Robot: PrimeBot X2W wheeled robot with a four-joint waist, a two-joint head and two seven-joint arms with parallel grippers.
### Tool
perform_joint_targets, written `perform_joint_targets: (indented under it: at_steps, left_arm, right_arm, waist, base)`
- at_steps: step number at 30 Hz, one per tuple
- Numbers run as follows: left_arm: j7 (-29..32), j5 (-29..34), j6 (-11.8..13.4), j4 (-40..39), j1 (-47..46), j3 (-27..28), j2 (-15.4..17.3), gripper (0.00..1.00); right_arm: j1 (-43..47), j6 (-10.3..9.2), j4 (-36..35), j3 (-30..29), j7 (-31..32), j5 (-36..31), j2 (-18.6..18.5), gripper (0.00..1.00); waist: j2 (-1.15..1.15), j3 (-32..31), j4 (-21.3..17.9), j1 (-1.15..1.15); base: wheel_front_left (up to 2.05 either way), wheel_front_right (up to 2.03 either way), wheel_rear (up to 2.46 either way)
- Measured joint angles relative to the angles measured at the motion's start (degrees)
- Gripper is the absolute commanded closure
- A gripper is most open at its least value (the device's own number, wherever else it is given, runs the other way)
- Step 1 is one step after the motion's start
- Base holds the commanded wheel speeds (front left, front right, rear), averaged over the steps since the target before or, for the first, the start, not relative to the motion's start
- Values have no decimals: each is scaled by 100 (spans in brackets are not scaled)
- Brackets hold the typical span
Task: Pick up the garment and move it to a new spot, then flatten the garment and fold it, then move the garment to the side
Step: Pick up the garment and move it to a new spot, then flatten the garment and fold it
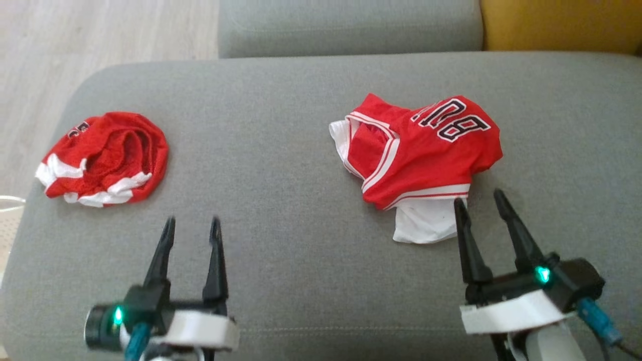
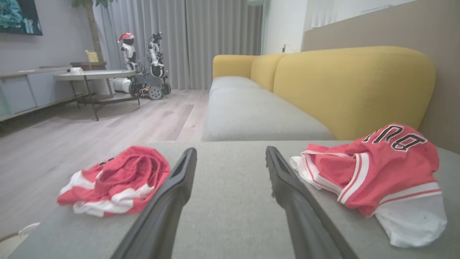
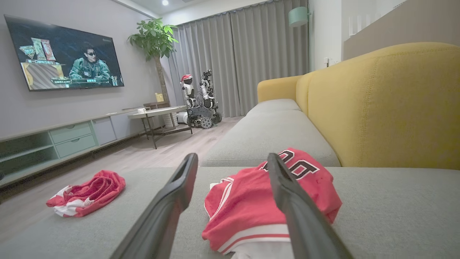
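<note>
Surface: grey fabric sofa seat cushion (image 1: 311, 281) carries everything; no worktop here.
Target garment: crumpled red basketball jersey with white trim and dark lettering (image 1: 426, 145), right of centre on the cushion, white lining spilling out at its near edge.
Second garment: bunched red mesh shorts with white stripes (image 1: 108, 158), well apart at the cushion's left end near its edge.
Left end effector (image 1: 192, 225): jaws wide, empty, hovering over bare cushion between the two garments, nearer the shorts.
Right end effector (image 1: 479, 203): jaws wide, empty, tips just beside the jersey's near hem and white lining.
Why so placed: the right arm looks lined up for the first pick on the jersey's hem; the left likely waits on clear fabric, ready for a second corner. Judgement only.
Stage: likely pre-grasp; jersey unflattened, unfolded.
Head view adds: true layout from above, gap between garments, both end effectors at once.
Right wrist view adds: jersey (image 3: 266, 201) sits between and behind its own fingers (image 3: 172, 201), confirming alignment; also a wall-mounted television (image 3: 64, 54) and yellow sofa backrest (image 3: 388, 104).
Left wrist view adds: nothing between its fingers (image 2: 172, 194) but cushion; jersey (image 2: 377, 172) to one side, shorts (image 2: 118, 180) to the other.
</note>
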Motion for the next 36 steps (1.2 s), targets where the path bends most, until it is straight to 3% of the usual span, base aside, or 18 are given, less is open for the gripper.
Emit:
perform_joint_targets:
  at_steps: [8,36]
  left_arm:
    - [0,91,0,-21,452,188,-38,0]
    - [1,91,-7,52,528,177,-49,0]
  right_arm:
    - [393,0,-59,-369,0,-87,25,0]
    - [420,0,-43,-327,0,-58,30,0]
  waist:
    - [0,-252,6,0]
    - [0,-280,-86,0]
  base:
    - [0,0,0]
    - [0,0,0]
